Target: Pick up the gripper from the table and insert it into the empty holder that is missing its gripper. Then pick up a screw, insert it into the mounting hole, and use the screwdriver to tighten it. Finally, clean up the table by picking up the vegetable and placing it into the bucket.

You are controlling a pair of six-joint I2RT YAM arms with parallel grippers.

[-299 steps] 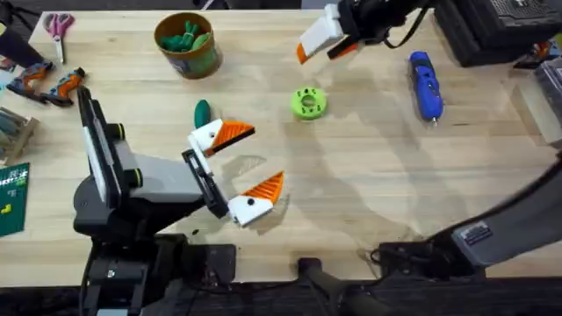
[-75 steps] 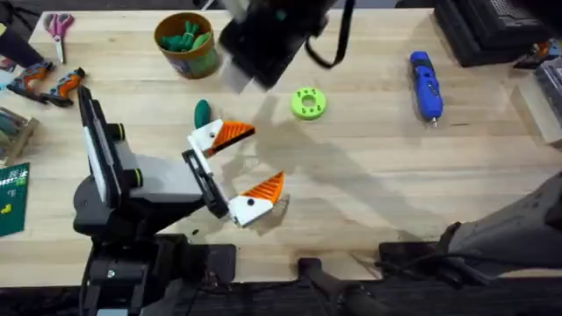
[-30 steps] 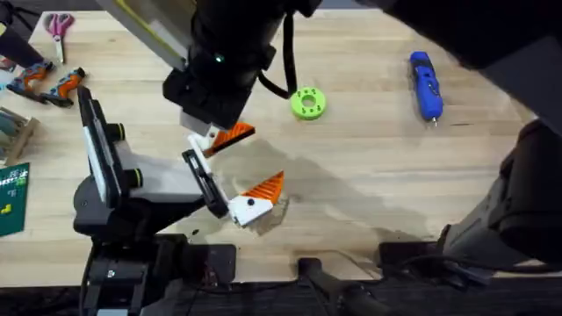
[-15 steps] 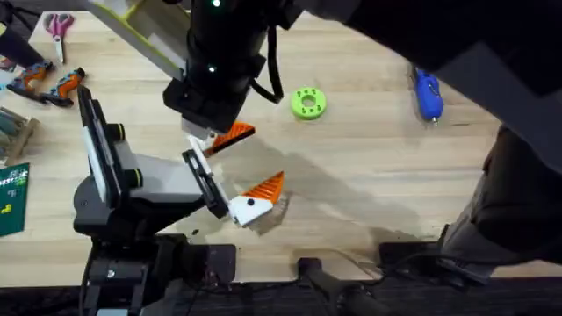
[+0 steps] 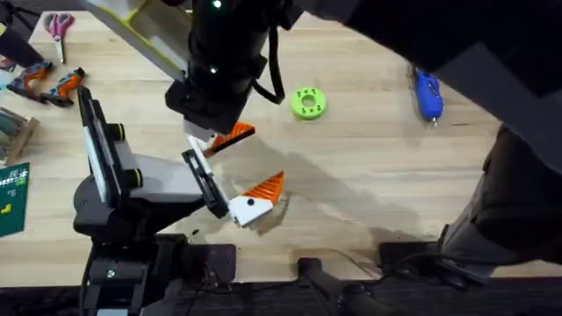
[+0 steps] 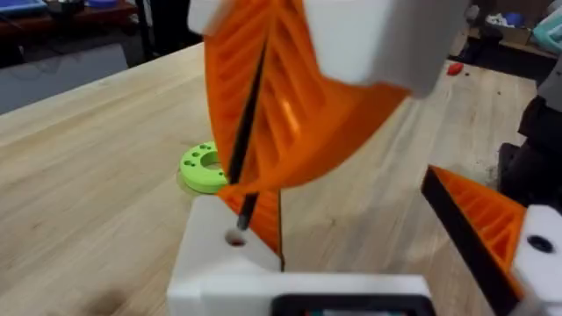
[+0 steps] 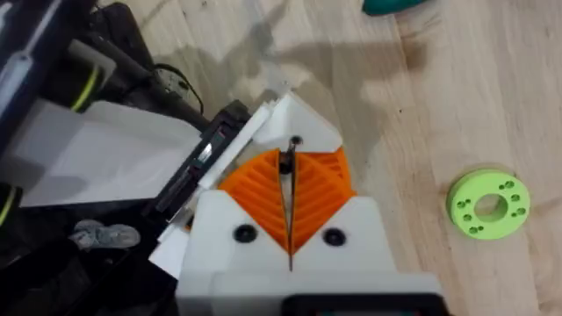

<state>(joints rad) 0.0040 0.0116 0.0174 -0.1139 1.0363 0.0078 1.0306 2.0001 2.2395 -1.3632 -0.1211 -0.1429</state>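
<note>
**Right arm down over left gripper's far finger**

Over the last several seconds the right arm [image 5: 219, 61] has swung from the far side of the table [image 5: 369, 167] down and across the middle. It now covers the far finger of the left gripper [image 5: 263, 156]. Next to no shift in the last half second.

Overhead: the right arm reaches from lower right to upper left, large and dark under the camera, with its wrist pitched down. The left arm [image 5: 132, 189] lies low at lower left, forearm pointing right. Its jaws stand wide, each a white block with an orange finger. The near finger [image 5: 259, 193] is in the open and the far one pokes out from under the right wrist. The screwdriver [image 5: 425, 88] lies on the table far right, partly behind the arm's blur. A green ring disc [image 5: 307, 103] sits beside the right wrist.

Left wrist: the right gripper [image 6: 255, 184] comes in from above, its orange pads pressed together on a thin dark rod [image 6: 250, 149]. The rod's tip is at the hole in the white block [image 6: 219, 263] of the left gripper's finger. Whether it is in the hole cannot be told. The ring disc lies behind.

Right wrist: the pads are closed on the rod, pointing down at the white block's hole [image 7: 295, 141]. The vegetable [image 7: 395, 5] lies on the table, cut off by the frame edge.
</note>
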